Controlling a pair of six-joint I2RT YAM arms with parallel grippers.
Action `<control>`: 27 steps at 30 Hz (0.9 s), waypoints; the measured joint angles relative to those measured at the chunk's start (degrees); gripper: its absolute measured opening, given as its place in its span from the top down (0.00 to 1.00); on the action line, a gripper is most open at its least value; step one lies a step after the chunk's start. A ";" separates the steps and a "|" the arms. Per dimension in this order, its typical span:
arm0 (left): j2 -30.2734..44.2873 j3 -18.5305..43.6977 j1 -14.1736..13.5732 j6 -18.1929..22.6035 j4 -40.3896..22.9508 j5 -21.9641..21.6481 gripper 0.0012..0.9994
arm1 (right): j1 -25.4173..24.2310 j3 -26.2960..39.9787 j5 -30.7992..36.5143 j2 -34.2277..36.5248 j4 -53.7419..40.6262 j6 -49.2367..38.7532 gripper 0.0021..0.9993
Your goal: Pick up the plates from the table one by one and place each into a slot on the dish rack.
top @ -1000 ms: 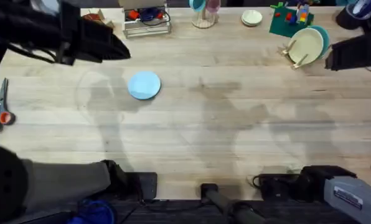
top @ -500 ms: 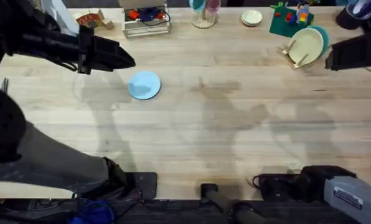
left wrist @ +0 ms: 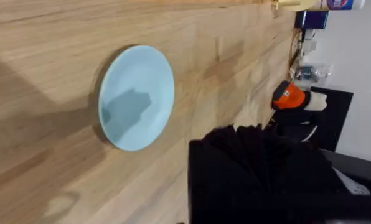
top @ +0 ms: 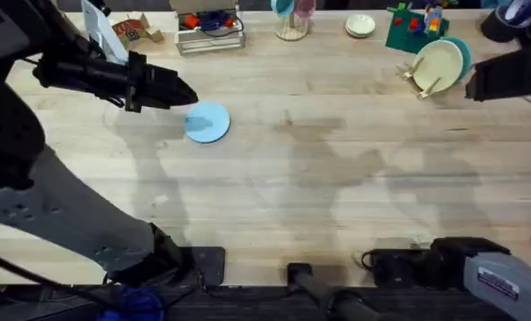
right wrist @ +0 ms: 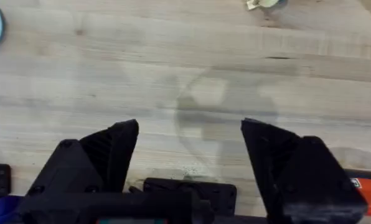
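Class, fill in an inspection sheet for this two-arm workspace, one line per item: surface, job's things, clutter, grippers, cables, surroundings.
Surface: pale plank wooden table, bare middle.
Job's things: pale blue round plastic plate lying flat; small wooden dish rack holding a cream plate and a teal one.
Clutter: wire basket, whitish green-rimmed dish, green toy board at the far edge.
Grippers: left gripper beside the blue plate; right gripper open, holding nothing.
Cables: black ones by the arm bases.
Surroundings: white wall, dark and orange equipment past the table edge.

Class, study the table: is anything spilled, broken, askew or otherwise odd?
Nothing stands out. The blue plate lies flat and whole on the table, with the left hand beside it. The cream plate leans in the rack, as intended.
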 joint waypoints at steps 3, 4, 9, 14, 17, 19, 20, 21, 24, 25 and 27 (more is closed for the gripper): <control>1.94 0.00 0.00 0.11 1.05 -0.01 0.96 | 0.00 0.00 0.00 0.00 0.01 0.00 0.01; 2.62 0.00 0.00 0.11 1.65 -0.02 0.96 | 0.00 0.00 0.00 0.00 0.02 0.00 0.01; 6.61 0.00 0.00 0.10 5.02 0.00 0.96 | 0.00 0.00 0.00 0.00 0.02 0.00 0.01; 11.31 0.00 0.00 0.11 8.50 0.00 0.96 | 0.00 0.00 0.00 0.00 0.00 0.00 0.01; 14.36 0.00 0.00 0.05 11.11 0.00 0.96 | 0.00 0.00 0.00 0.00 0.00 0.00 0.01; 16.33 0.02 0.00 -0.17 12.36 0.67 0.96 | 0.00 0.00 0.00 0.00 0.00 0.00 0.01; 16.94 0.02 0.02 -0.36 12.68 1.25 0.96 | 0.00 0.00 0.00 0.00 0.02 0.00 0.01; 17.33 0.02 0.17 -0.46 12.73 2.12 0.96 | 0.00 0.00 0.00 0.00 0.00 0.00 0.01; 18.01 0.04 0.28 -0.39 12.92 3.57 0.96 | 0.00 0.00 0.00 0.00 0.00 0.00 0.00; 18.17 0.09 0.27 -0.33 12.99 3.88 0.96 | 0.00 0.00 0.00 0.00 0.00 0.00 0.00; 18.44 0.20 0.26 -0.09 13.01 4.30 0.96 | 0.00 0.00 0.00 0.00 0.02 0.00 0.00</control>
